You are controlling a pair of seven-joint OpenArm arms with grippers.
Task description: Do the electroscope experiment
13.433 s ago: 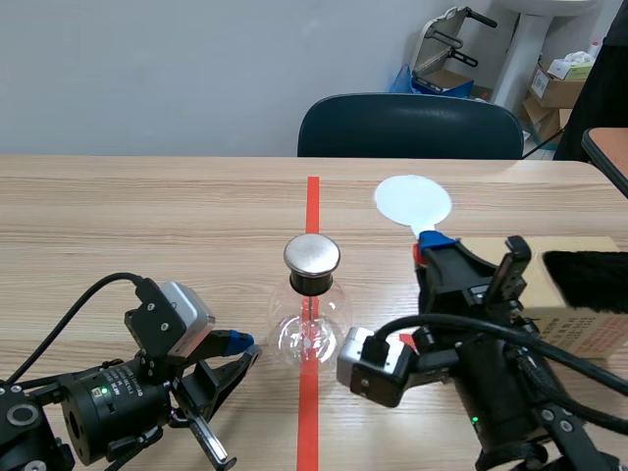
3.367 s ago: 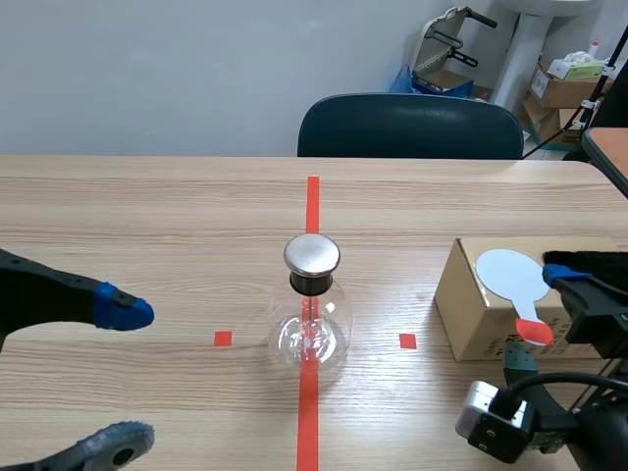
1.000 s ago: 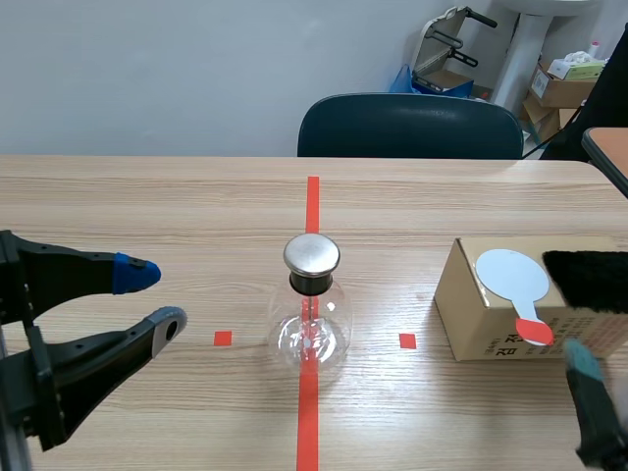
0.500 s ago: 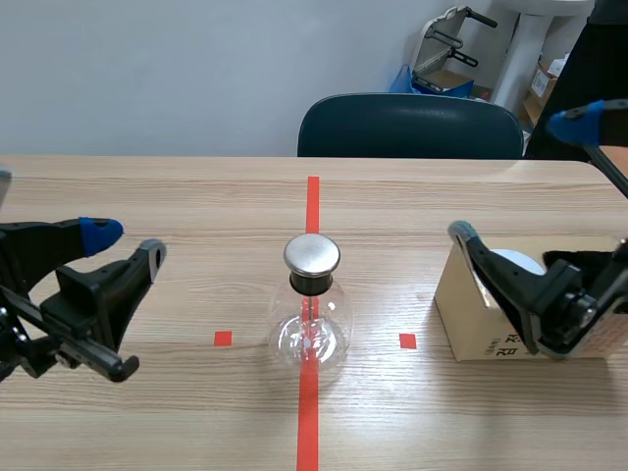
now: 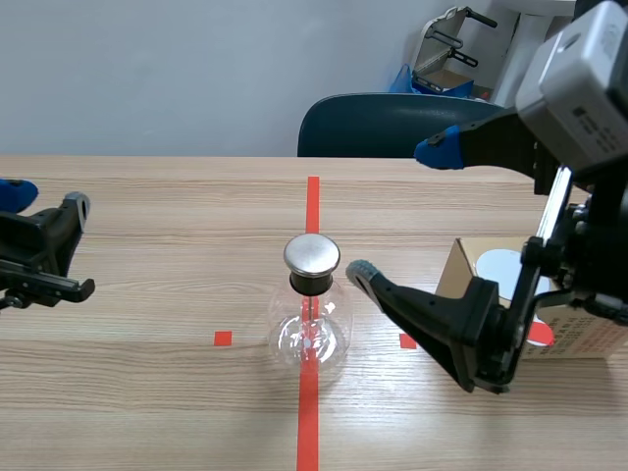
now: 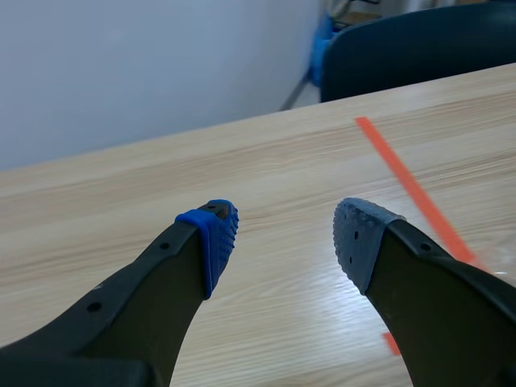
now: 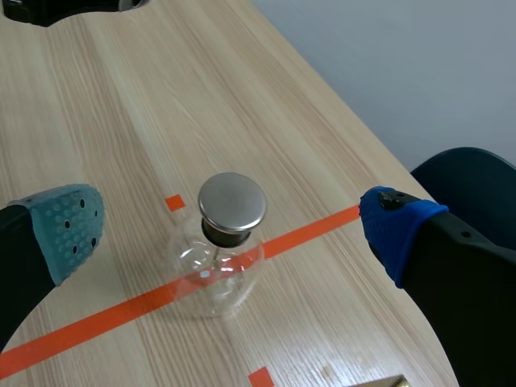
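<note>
The electroscope, a round glass flask (image 5: 312, 329) with a metal cap (image 5: 312, 255), stands on the orange tape line at the table's middle. My right gripper (image 5: 400, 209) hangs raised to its right, wide open and empty. In the right wrist view the flask (image 7: 214, 278) and cap (image 7: 232, 201) lie below and ahead, between the spread pads of my right gripper (image 7: 232, 227). At the far left edge my left gripper (image 5: 44, 198) stands open, well apart from the flask. The left wrist view shows my left gripper (image 6: 282, 238) with only bare table between its fingers.
A cardboard box (image 5: 459, 285) sits at the right, partly behind my right arm. On it lies a white disc paddle (image 5: 498, 267) with a red handle. A dark chair (image 5: 392, 126) stands behind the table's far edge. The left arm's fingers (image 7: 72, 6) show far ahead in the right wrist view.
My right arm has risen from the bottom right and swung its open gripper in toward the flask. The left gripper has drawn back toward the left edge. The flask has stayed put.
</note>
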